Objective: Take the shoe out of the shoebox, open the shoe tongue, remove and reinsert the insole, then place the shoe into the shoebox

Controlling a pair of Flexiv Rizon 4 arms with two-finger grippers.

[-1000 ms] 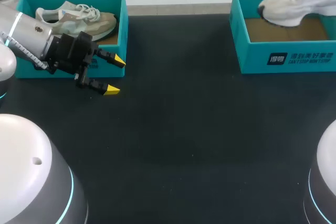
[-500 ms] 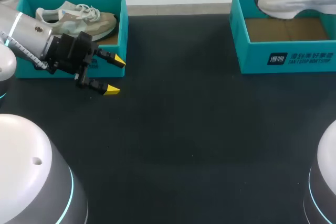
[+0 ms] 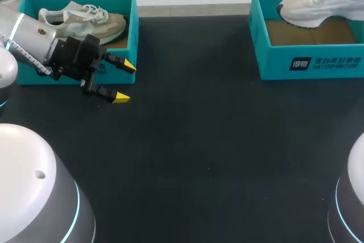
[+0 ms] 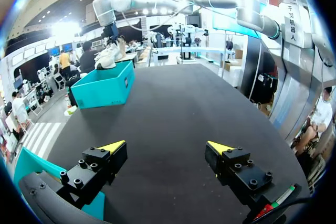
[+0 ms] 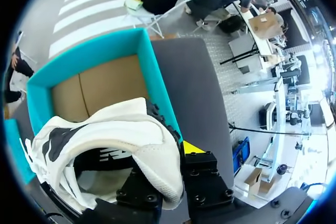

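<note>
1. My right gripper (image 5: 176, 157) is clamped on the heel of the white shoe (image 3: 318, 5). One yellow-tipped finger is outside the heel, and the other is hidden inside the collar.
2. The shoe hangs over the right shoebox (image 3: 310, 64), toe pointing toward the table's middle, with the brown box floor bare beneath it.
3. A second ago the sole sat lower, down toward the box. Half a second ago it was higher. Now it has dipped slightly again and lies nearly level.
4. My left gripper (image 3: 125, 82) has not moved. Its fingers are spread wide with nothing between them, over the black table (image 3: 216, 140) just beside the left shoebox (image 3: 132, 27).
5. The beige shoe (image 3: 85, 21) lies in that left box as before.
</note>
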